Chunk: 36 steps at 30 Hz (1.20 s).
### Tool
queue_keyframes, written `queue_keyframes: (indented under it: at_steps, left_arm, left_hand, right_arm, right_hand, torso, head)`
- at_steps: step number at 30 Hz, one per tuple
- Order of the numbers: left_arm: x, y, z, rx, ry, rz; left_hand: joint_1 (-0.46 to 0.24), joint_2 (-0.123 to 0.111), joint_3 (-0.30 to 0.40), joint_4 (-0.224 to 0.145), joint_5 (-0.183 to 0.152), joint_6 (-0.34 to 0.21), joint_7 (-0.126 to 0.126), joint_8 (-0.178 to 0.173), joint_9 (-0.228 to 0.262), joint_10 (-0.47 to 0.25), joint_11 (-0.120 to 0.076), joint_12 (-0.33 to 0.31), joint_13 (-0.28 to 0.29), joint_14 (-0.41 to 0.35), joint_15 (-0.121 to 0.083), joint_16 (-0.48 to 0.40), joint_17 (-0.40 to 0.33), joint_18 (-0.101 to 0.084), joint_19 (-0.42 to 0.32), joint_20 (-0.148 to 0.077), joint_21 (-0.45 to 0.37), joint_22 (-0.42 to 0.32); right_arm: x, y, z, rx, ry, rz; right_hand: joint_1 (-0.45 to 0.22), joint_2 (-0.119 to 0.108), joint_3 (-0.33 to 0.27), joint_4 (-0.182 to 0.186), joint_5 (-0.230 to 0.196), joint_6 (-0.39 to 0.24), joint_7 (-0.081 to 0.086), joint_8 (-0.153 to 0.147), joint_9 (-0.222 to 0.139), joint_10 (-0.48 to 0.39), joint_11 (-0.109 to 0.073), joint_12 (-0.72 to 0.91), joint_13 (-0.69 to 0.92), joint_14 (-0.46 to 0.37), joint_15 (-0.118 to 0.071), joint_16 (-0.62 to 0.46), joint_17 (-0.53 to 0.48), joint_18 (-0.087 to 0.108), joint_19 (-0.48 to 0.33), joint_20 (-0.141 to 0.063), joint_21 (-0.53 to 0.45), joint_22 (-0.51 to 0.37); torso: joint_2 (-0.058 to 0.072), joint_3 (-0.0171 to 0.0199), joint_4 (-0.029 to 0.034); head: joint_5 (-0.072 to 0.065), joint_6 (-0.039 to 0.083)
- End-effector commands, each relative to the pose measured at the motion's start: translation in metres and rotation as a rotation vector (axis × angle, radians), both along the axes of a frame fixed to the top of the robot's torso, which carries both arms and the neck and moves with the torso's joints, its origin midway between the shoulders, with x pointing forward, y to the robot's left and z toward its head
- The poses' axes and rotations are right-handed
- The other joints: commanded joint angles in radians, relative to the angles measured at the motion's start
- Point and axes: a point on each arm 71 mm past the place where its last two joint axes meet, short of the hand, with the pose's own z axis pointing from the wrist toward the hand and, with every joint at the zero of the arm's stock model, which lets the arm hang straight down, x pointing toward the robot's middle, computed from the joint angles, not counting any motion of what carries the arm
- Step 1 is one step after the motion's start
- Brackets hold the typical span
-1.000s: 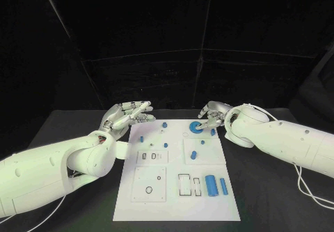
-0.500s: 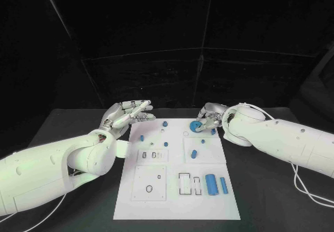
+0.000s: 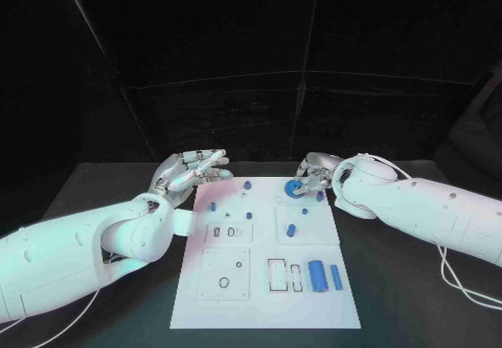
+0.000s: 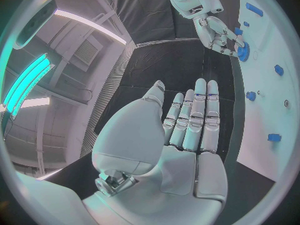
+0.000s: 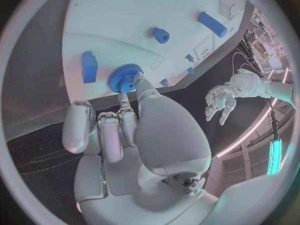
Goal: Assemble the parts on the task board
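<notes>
Looking down at your tabletop (image 3: 104,181), you have the white board (image 3: 267,290) lying in the middle between the two arms.

Right hand (image 3: 314,177): at the board's far right corner, fingertips pinching a blue gear (image 3: 295,190). In your right wrist view the gear (image 5: 123,79) sits at the fingertips, just above the white surface, with a blue block (image 5: 89,67) just beside it; whether the gear touches the board you cannot tell.

Left hand (image 3: 194,170): raised near the board's far left corner, palm up, fingers straight and close together, holding nothing. Your left wrist view shows the same flat empty palm (image 4: 187,130).

Loose items on the board, for your count: two blue cylinders (image 3: 326,277) lying side by side near the right edge, the thicker one on the left; a small oblong blue piece (image 3: 290,232) in the middle right; several small blue pegs (image 3: 248,185) standing across the far half; two dark rings (image 3: 223,282) on a square panel at the near left.
</notes>
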Motion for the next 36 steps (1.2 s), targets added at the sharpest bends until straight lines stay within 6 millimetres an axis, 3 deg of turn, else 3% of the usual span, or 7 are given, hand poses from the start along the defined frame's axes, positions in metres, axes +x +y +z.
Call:
queue_keyframes:
  at_steps: [1,12,17,24,26,36]
  left_arm:
    - [0.0,-0.002,0.001,-0.007,-0.005,-0.016]
    - [0.0,-0.002,0.001,-0.009,0.0,-0.025]
    - [0.0,-0.003,0.001,-0.01,0.002,-0.028]
    - [0.0,-0.003,0.001,-0.011,0.004,-0.031]
    - [0.0,-0.003,0.001,-0.011,0.004,-0.032]
    - [0.0,-0.003,0.001,-0.011,0.005,-0.033]
  left_hand:
    - [0.007,0.001,-0.001,-0.007,0.0,0.005,0.015,-0.004,-0.001,0.002,0.002,-0.004,-0.001,0.006,0.0,-0.006,0.001,0.014,0.007,0.001,-0.006,-0.002]
    - [0.008,0.003,-0.001,-0.009,0.0,0.004,0.016,-0.006,-0.001,0.0,0.003,-0.006,-0.002,0.005,0.0,-0.008,0.002,0.014,0.007,0.001,-0.008,-0.003]
    - [0.008,0.004,-0.001,-0.01,0.0,0.003,0.017,-0.007,-0.002,-0.001,0.004,-0.007,-0.002,0.005,0.001,-0.008,0.003,0.014,0.007,0.001,-0.009,-0.004]
    - [0.008,0.004,-0.001,-0.011,-0.001,0.001,0.019,-0.009,-0.002,-0.003,0.005,-0.009,-0.002,0.005,0.001,-0.01,0.004,0.014,0.007,0.002,-0.01,-0.004]
    - [0.008,0.004,-0.001,-0.012,-0.001,0.0,0.019,-0.01,-0.002,-0.004,0.006,-0.01,-0.002,0.005,0.002,-0.011,0.005,0.014,0.007,0.002,-0.01,-0.005]
    - [0.007,0.005,-0.002,-0.012,-0.001,-0.001,0.02,-0.011,-0.002,-0.006,0.006,-0.012,-0.003,0.004,0.002,-0.012,0.005,0.013,0.007,0.002,-0.011,-0.006]
  right_arm:
    - [0.0,0.003,0.005,0.002,-0.047,0.012]
    - [-0.002,0.008,0.007,-0.014,-0.082,0.036]
    - [-0.007,0.015,0.012,0.003,-0.134,0.058]
    - [-0.017,0.03,0.02,0.016,-0.207,0.095]
    - [-0.021,0.036,0.022,0.02,-0.224,0.107]
    - [-0.032,0.067,0.027,0.036,-0.255,0.166]
  right_hand:
    - [0.018,0.017,0.023,-0.012,-0.017,0.022,-0.006,0.006,0.001,0.008,-0.004,0.005,0.085,0.087,-0.01,0.006,0.181,-0.018,0.003,-0.006,0.007,0.004]
    - [0.026,0.021,0.063,-0.033,-0.014,0.055,-0.015,0.001,-0.006,0.011,-0.012,0.006,0.091,0.087,-0.017,0.008,0.185,-0.021,0.009,-0.014,0.014,0.019]
    - [0.008,0.009,0.083,-0.036,0.037,0.065,-0.016,-0.014,-0.013,0.011,-0.015,0.005,0.093,0.088,-0.019,0.008,0.187,-0.024,0.016,-0.016,0.02,0.032]
    - [-0.014,-0.003,0.103,-0.035,0.067,0.069,-0.015,-0.028,-0.016,0.014,-0.014,0.007,0.098,0.089,-0.018,0.01,0.192,-0.031,0.031,-0.016,0.036,0.065]
    - [-0.021,-0.007,0.112,-0.035,0.077,0.073,-0.016,-0.033,-0.016,0.015,-0.014,0.007,0.1,0.089,-0.018,0.011,0.193,-0.032,0.035,-0.016,0.04,0.073]
    - [-0.028,-0.014,0.12,-0.035,0.085,0.076,-0.016,-0.038,-0.016,0.017,-0.015,0.008,0.101,0.09,-0.019,0.011,0.195,-0.035,0.043,-0.016,0.047,0.088]
  torso:
    - [0.0,-0.0004,0.0002]
    - [0.001,-0.0003,0.0007]
    - [0.001,0.0003,0.002]
    - [0.001,-0.0014,0.0035]
    - [0.001,-0.0003,0.0037]
    - [0.002,-0.0011,0.0028]
  head:
    - [-0.002,0.0]
    - [-0.003,-0.002]
    - [-0.001,-0.002]
    - [0.0,-0.002]
    - [0.004,-0.003]
    - [0.01,-0.004]
